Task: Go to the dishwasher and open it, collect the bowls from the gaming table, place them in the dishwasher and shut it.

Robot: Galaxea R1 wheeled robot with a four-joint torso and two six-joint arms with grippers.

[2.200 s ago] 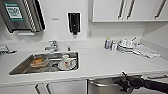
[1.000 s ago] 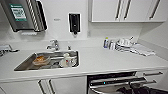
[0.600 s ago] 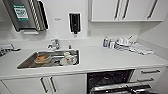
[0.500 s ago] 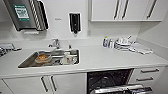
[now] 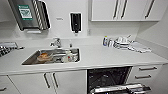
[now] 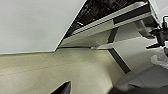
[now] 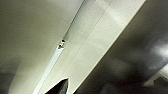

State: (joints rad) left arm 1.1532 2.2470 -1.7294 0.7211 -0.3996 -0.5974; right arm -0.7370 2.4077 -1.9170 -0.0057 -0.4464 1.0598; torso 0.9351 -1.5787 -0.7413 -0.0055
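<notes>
The head view shows the dishwasher (image 5: 110, 78) open under the bench (image 5: 105, 57), right of the sink (image 5: 53, 56). The left wrist view shows its lowered door (image 6: 105, 27) from beneath. Fingers' state: cannot tell. No writing is legible.

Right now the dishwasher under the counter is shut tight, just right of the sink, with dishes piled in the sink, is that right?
Not quite. The dishwasher is open, not shut: the head view shows its dark interior with racks exposed and the door swung down at the bottom edge. The rest holds: it sits under the counter, to the right of the sink, and dishes lie in the sink.
</notes>
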